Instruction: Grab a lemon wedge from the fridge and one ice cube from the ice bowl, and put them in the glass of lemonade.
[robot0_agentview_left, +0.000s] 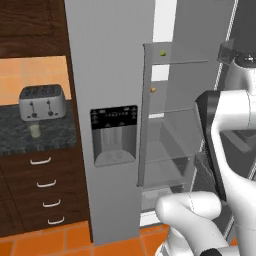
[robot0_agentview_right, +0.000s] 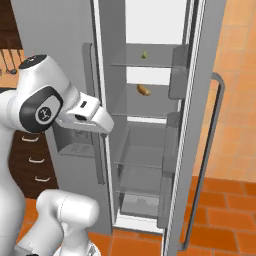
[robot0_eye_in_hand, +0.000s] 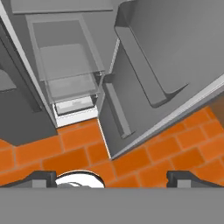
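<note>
**Fridge open, claw empty**

On the table at left, the glass of lemonade (robot0_agentview_left: 34, 130) stands before a toaster (robot0_agentview_left: 42, 102). The fridge (robot0_agentview_right: 60, 45) door is open — lemon wedge (robot0_agentview_right: 144, 54) on the top shelf. The claw (robot0_eye_in_hand: 112, 178) is spread wide, pointing down at the floor.

A silver toaster (robot0_agentview_left: 43, 102) sits on the dark stone counter (robot0_agentview_left: 20, 135), well off to the gripper's left. Dark wood drawers (robot0_agentview_left: 45, 187) with white handles stand below it. Orange floor tiles (robot0_eye_in_hand: 144, 159) lie under the gripper. An orange elongated food item (robot0_agentview_right: 143, 90) rests on a shelf ahead of it.
</note>
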